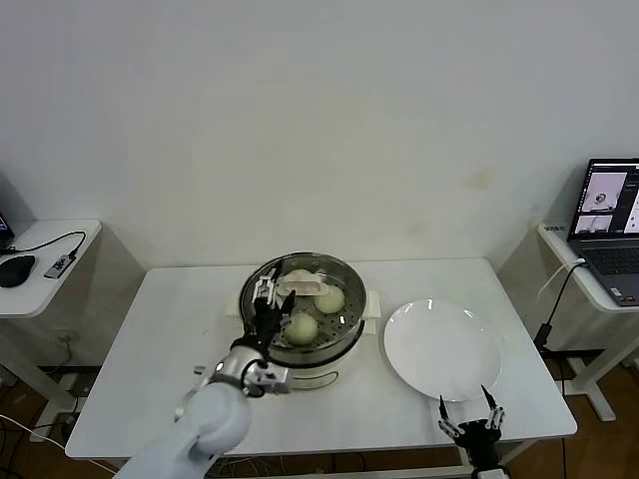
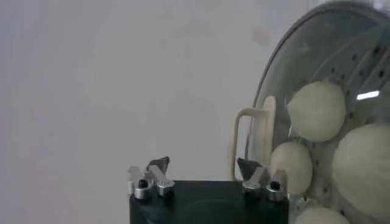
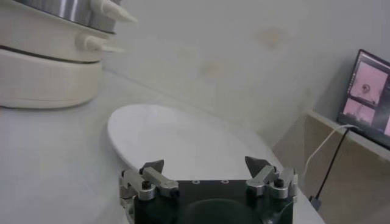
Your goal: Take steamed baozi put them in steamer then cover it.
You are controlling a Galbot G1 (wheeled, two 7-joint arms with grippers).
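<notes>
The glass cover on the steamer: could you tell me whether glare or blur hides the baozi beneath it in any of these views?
Head view: the cover is clear, and three baozi show through it in the steamer. Left wrist view: a small bright reflection sits on the glass, yet the buns stay plain. Right wrist view: only the steamer's side shows, soft and out of focus, beside the white plate.

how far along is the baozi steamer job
Nearly finished. Done: the baozi sit inside the steamer, the plate is bare, and the glass cover lies over the pot. In hand: the left gripper is open beside the cover's handle. Left: pull that arm clear. The right gripper waits open by the plate.
</notes>
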